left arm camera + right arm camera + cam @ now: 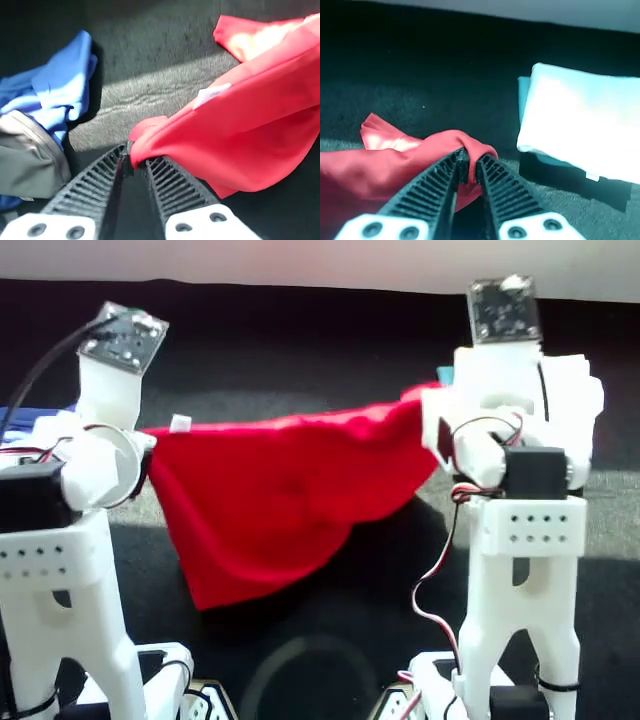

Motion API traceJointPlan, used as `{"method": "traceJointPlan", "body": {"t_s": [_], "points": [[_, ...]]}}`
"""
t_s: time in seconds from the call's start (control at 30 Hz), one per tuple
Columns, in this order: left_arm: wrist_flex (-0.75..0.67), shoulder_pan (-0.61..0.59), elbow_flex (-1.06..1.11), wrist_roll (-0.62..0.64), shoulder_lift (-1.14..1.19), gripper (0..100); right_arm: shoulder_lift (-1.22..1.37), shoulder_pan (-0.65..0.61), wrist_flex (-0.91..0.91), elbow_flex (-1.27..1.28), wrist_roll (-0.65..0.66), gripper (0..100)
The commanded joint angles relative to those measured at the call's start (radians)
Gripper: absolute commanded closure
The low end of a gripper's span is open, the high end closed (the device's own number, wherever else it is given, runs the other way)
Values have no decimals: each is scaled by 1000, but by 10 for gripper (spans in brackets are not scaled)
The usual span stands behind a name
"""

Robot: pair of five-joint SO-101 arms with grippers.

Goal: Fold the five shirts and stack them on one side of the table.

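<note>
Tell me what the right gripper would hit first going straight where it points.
Past the red shirt it grips, the right gripper likely meets bare dark table; the folded white shirt lies aside.

shirt [280, 490] hung above table [300, 340], folded stack [580, 120] right, loose pile [50, 95] left

Table [300, 340]: dark felt-like cover w/ a sunlit band across the middle. Left side: crumpled blue shirt [55, 85] on the cover, w/ a grey garment [25, 155] touching it & partly over it. Right side, farther back: teal shirt [545, 159] flat on the cover, w/ a folded white shirt [580, 120] stacked on top; a teal edge shows past the white. Near edge: left arm base [60, 640] & right arm base [525, 640] stand well apart. Red shirt [280, 500] hangs over the centre, low corner near the cover; can't tell if touching.
</note>
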Motion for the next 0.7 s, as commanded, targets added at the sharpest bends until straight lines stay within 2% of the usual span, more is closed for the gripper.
{"method": "traceJointPlan", "body": {"t_s": [0.0,0.13,0.3,0.67], "points": [[26,18,-213,9,-21,991,7,24,39,-268,60,992],[84,18,-429,8,-21,991,28,58,90,-515,114,992],[137,18,-639,8,-21,991,33,139,142,-728,117,992],[132,19,-881,8,-21,991,24,236,142,-935,117,992]]}}
